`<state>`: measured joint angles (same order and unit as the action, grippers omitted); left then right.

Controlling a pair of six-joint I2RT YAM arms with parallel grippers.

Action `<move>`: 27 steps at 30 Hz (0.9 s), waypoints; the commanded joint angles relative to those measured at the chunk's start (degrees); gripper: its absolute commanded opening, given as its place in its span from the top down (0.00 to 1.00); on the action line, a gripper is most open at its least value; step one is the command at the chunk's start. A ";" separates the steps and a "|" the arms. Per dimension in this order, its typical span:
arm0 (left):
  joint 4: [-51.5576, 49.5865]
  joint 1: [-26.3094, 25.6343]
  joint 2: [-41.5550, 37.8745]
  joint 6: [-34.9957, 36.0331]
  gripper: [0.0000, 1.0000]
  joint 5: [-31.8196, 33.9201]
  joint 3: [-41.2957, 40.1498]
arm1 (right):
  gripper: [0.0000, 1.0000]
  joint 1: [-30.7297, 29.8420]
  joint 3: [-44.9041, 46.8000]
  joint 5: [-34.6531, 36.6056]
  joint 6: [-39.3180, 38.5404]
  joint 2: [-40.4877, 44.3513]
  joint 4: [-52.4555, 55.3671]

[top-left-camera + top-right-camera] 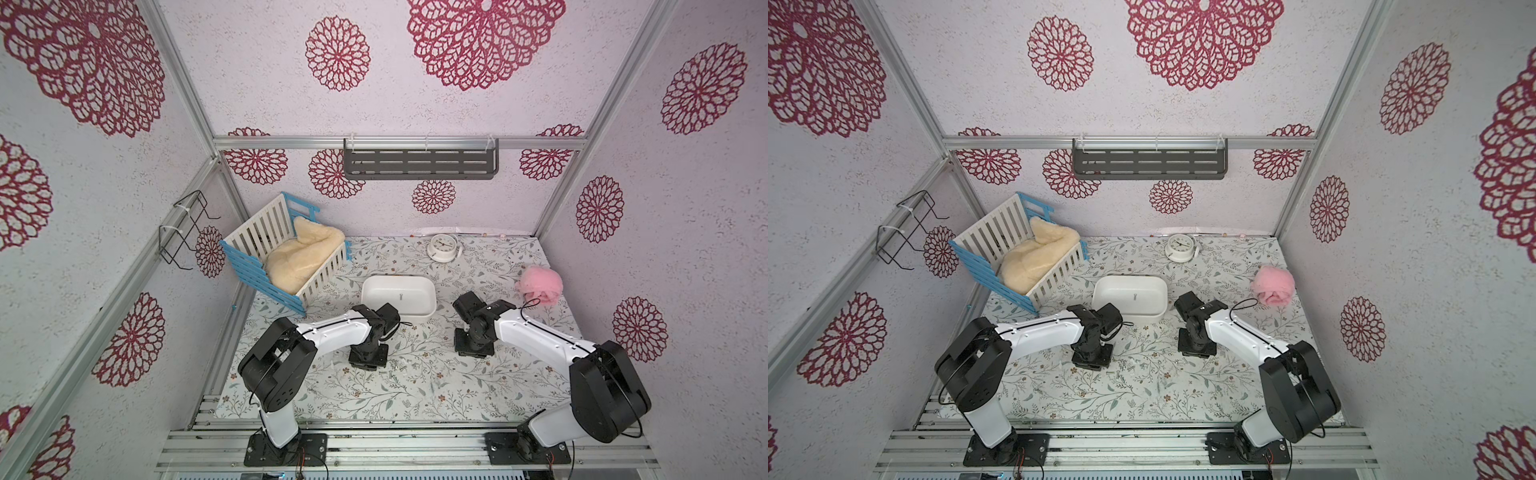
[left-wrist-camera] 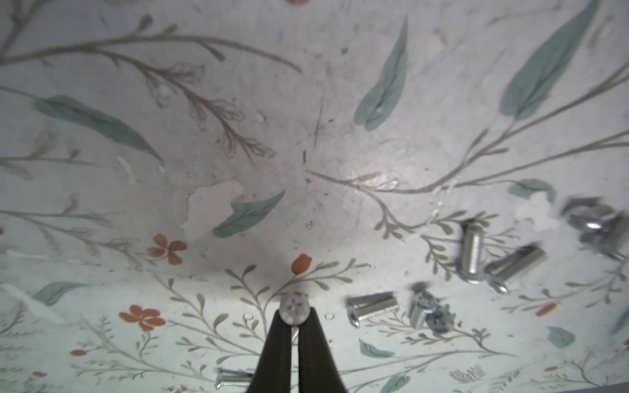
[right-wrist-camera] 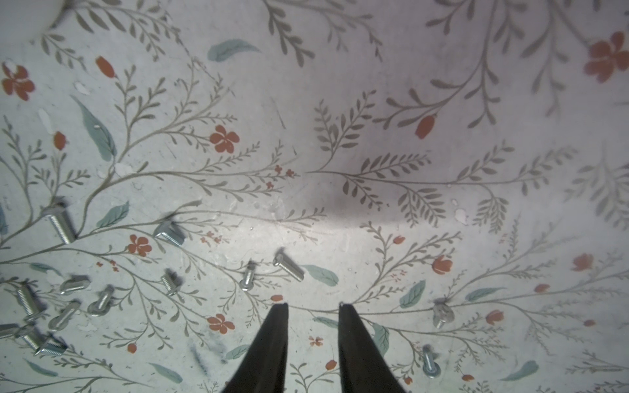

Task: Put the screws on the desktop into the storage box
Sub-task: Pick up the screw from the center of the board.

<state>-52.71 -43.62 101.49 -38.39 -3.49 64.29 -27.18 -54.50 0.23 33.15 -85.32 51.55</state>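
Table [image 1: 415, 390]: pale, grey-green vine print, chipped in spots. Walls [image 1: 457, 104]: red medallions.
Far left: blue-white crate [image 1: 249, 270] holding cream fleece [image 1: 299, 257].
Centre: storage box [image 1: 376, 291], a single screw [image 1: 400, 296] on its floor.
Loose screws [image 3: 288, 267] lie scattered on the table between the two arms, on the near side of the box.
Left pincer [image 2: 294, 314] points down, clamped on the held screw [image 2: 293, 308] just under its head.
Right pincer [image 3: 313, 304] points down, tips apart, nothing between them.
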 commanded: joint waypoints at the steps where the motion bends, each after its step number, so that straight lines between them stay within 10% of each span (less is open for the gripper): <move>1: -1.54 -0.49 -2.57 1.45 0.94 0.64 3.88 | 0.71 0.02 -0.27 0.21 -0.01 2.24 -0.48; 27: -11.30 9.08 19.01 13.49 0.96 4.01 43.76 | 0.71 0.07 -0.75 -0.29 0.79 1.76 -1.73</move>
<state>-61.60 -36.01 116.92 -27.00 0.34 105.21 -27.16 -54.50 0.12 33.23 -84.20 51.09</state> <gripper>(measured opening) 0.073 0.291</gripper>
